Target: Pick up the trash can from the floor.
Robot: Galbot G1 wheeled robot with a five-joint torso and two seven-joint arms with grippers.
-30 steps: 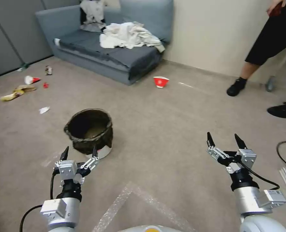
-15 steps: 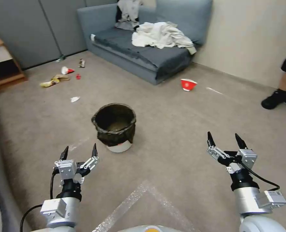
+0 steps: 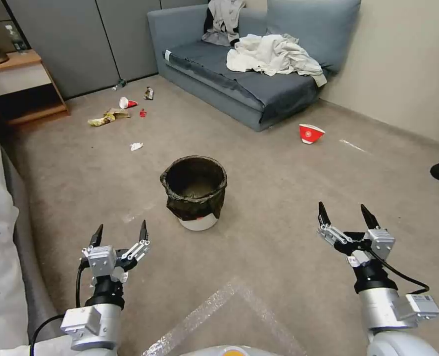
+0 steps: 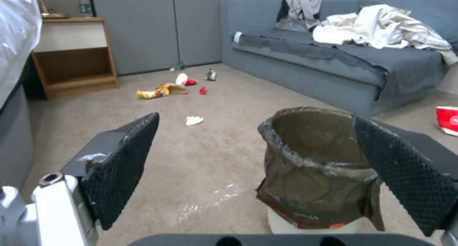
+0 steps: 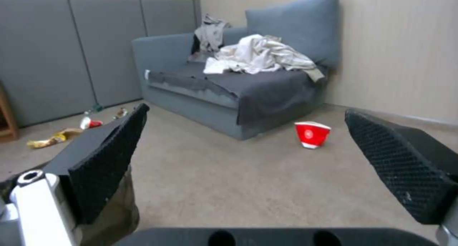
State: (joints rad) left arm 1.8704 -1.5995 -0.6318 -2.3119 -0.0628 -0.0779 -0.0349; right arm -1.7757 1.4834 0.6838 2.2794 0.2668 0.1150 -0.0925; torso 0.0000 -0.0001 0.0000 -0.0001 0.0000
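We see the trash can (image 3: 194,192) standing upright on the floor (image 3: 278,198), ahead of us and between our two arms. Our left gripper (image 3: 119,234) hovers short of it, fingers spread and empty. Our right gripper (image 3: 347,216) hangs well apart to the right, fingers likewise spread.

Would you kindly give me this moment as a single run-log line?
trash can: upright on floor, ungrasped | left tool: open, short of can | right tool: open, off to its side

Head looks down; both wrists face the sofa (image 3: 259,94) low
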